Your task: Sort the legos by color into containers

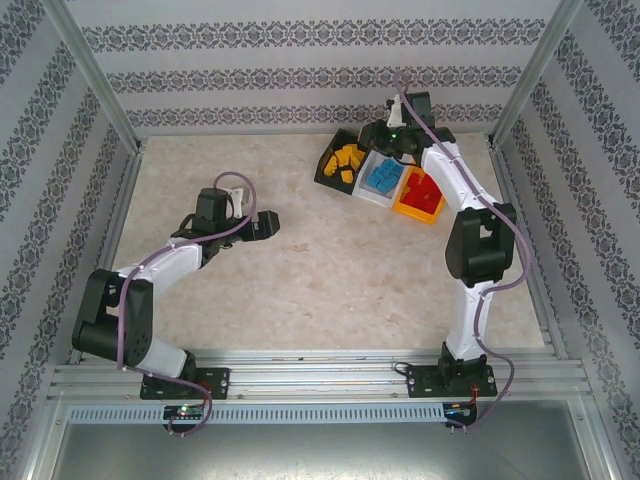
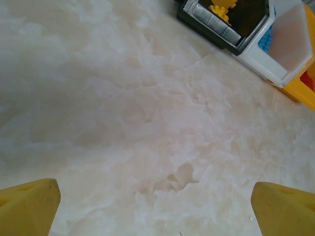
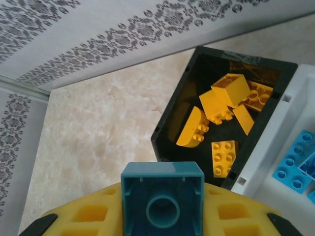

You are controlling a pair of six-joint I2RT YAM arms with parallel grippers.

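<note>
1. My right gripper [image 1: 388, 145] is clamped on a small teal-blue plastic brick [image 3: 162, 199]. My yellow fingers [image 3: 86, 216] press against its two sides. Its hollow underside, with a round tube in the middle, faces my wrist camera.
2. In the top view this gripper hangs over the far side of the three joined plastic bins, about where the black bin [image 1: 340, 162] meets the white bin [image 1: 383, 178].
3. From my right wrist, the held brick sits in front of the black bin's near corner, with the pale marbled table [image 3: 98, 128] stretching off to the left.
4. The black bin holds several orange-yellow bricks [image 3: 229, 91] in a loose jumble. One is rounded and the rest are blocky, some with studs up and some tipped on their sides.
5. The white bin next to it holds blue bricks [image 3: 295, 160]. The orange bin [image 1: 420, 200] at the other end of the row holds red bricks [image 1: 424, 188].
6. My left gripper [image 2: 155, 211] is spread wide and holds nothing. Its yellow fingertips [image 2: 27, 206] sit in the two bottom corners of my left wrist view, with bare table between them.
7. In the top view my left gripper is over the open table, well apart from the bins, and points toward them. It does not touch the surface.
8. From my left wrist, the row of bins lies in the upper right corner, black nearest, then white, then orange.
</note>
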